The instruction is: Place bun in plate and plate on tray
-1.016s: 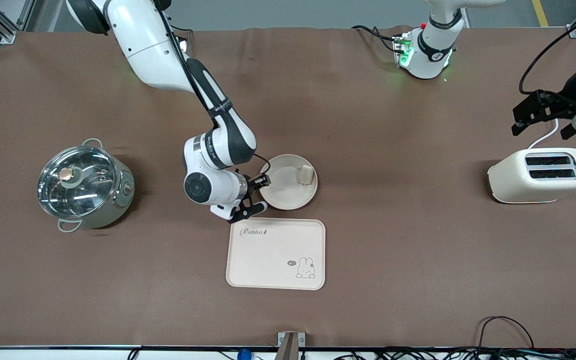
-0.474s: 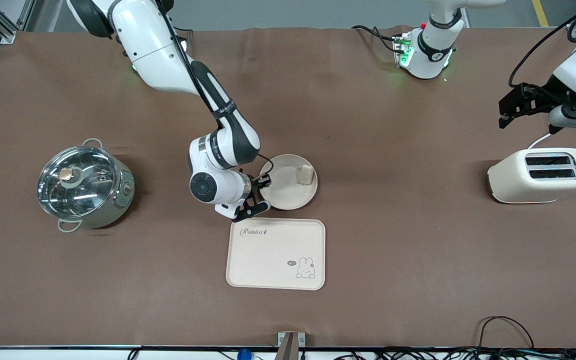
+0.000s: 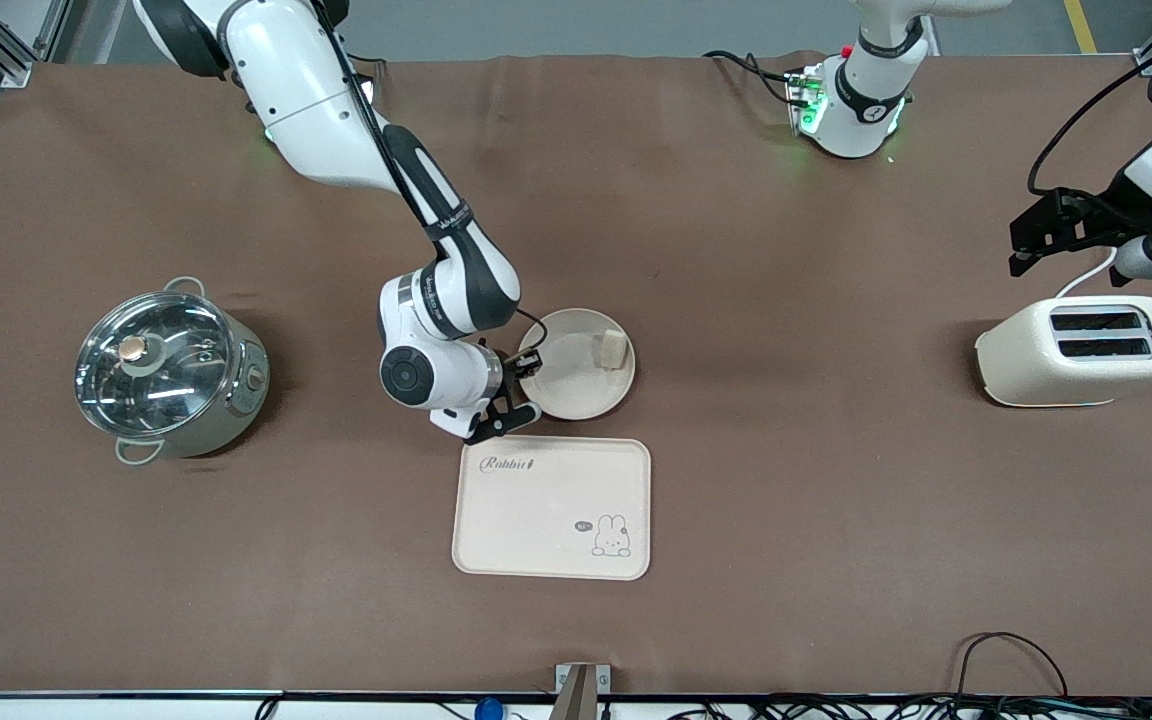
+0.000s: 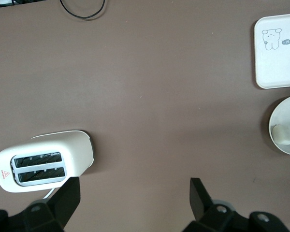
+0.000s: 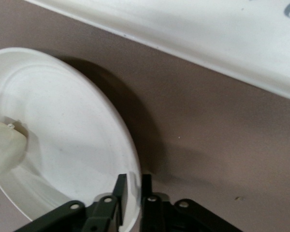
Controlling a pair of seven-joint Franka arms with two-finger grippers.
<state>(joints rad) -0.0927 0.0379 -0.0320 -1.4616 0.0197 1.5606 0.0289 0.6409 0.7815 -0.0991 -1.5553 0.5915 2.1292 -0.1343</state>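
The bun [image 3: 614,349] already lies in the plate [image 3: 576,385], against the rim on the side toward the left arm's end of the table, so the first half of the task looks done. It is a short stubby lump, and no clear long axis can be made out. The plate sits flat near the middle of the table, just beside the tray's [image 3: 551,520] edge that faces the robots' bases, apart from it by a narrow strip of cloth. The tray's long axis runs along the table's length, its "Rabbit" lettering at the corner nearest the plate. The right gripper [image 5: 132,191] has its fingers pinched narrow on the plate's rim at the side toward the right arm's end, one finger inside and one outside. The step in hand seems to be gripping the plate; next it must be lifted level, so the bun does not slide, and carried over the tray. The left gripper [image 4: 133,193] waits, fingers spread wide, above the table near the toaster [image 3: 1081,350].
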